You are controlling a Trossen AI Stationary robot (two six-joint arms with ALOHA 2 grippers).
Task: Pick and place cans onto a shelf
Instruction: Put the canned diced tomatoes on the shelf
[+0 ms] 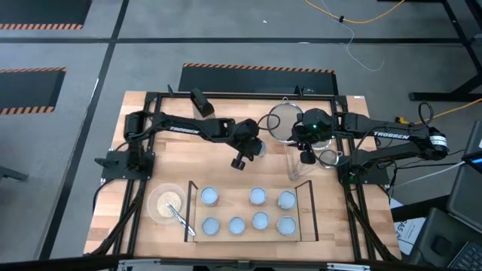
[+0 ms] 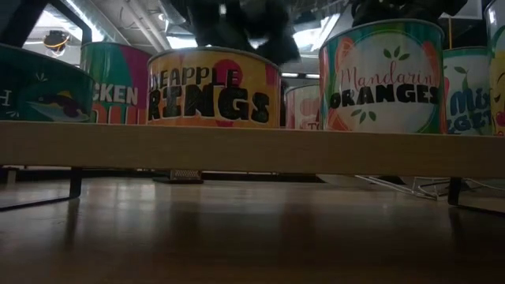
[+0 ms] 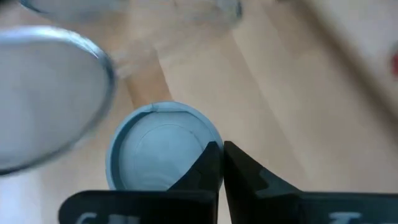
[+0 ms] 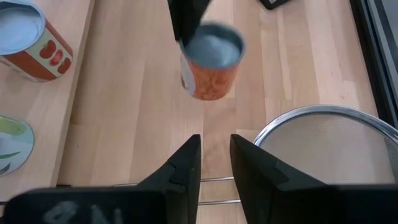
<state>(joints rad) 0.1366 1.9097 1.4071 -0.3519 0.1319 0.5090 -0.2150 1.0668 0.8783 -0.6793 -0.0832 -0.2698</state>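
Hanging over the wooden desk (image 1: 173, 143), an orange-labelled round tin can (image 4: 211, 61) is gripped by the left tool (image 1: 242, 161); the right tool (image 4: 215, 163) is kept narrow.

A robotics lab or workshop: a wooden desk (image 1: 226, 162) with two bolted-on arms stands on grey floor (image 1: 226, 30) marked by orange-black hazard tape (image 1: 256, 68), with loose yellow cables (image 1: 354, 16).
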